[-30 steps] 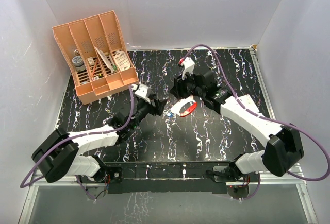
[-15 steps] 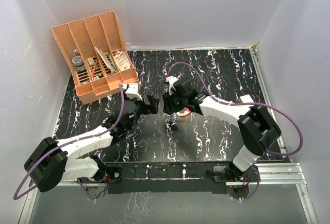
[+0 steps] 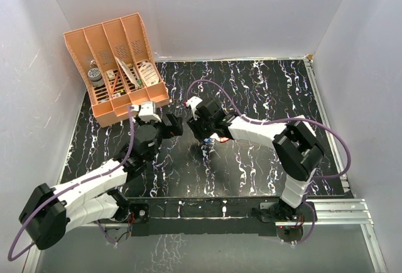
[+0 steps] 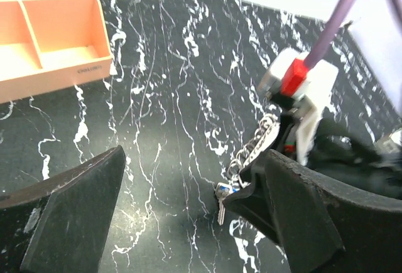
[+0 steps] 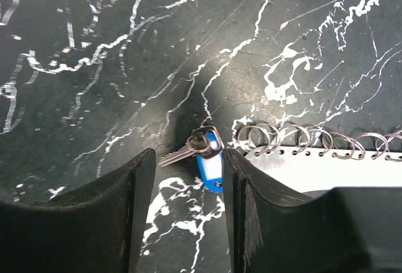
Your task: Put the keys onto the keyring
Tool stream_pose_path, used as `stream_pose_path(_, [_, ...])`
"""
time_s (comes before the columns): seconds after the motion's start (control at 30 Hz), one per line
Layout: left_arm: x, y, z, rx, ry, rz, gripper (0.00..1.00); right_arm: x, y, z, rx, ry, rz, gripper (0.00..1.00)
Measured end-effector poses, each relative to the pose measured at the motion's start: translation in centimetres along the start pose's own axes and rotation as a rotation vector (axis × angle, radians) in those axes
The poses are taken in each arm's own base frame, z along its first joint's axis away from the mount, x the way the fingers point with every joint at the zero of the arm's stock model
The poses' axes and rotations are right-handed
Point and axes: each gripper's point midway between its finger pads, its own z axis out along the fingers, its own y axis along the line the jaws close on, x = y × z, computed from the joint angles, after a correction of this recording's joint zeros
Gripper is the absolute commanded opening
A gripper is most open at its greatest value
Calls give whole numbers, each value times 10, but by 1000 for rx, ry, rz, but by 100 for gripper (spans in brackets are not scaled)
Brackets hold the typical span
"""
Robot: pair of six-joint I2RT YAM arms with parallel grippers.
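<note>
Left gripper (image 4: 195, 160) jaws wide, empty; right gripper (image 5: 188, 179) jaws apart, straddling keys (image 5: 210, 159) (blue and white plastic tag, silver blade) at end of one row (image 5: 295, 140) of round silver rings on a white plate, down by black white-veined table (image 5: 81, 34)

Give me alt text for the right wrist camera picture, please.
A small blue-tagged key shows between two dark fingers standing apart, against the black marbled table. A row of silver rings on a white plate runs off to the right beside it.

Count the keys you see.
1 sure: the silver key with the blue tag, between the fingers of the right gripper, at the end of the row of rings. There may be a second.
</note>
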Motion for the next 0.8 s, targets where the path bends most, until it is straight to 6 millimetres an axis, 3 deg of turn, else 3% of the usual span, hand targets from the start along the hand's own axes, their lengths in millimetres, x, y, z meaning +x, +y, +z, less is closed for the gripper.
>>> stream_pose_path(0.17, [-28,12,-16,-32,-93,-59,93,20,-10,12,36,75,-61,43])
stream_pose_path(0.3, [-36,18,-20,-52,-119,-73,93,28,-14,14,43,109,-96,43])
stream_pose_path(0.8, [-26,25,-20,-80,-96,-59,93,24,-17,19,44,119,-152,40])
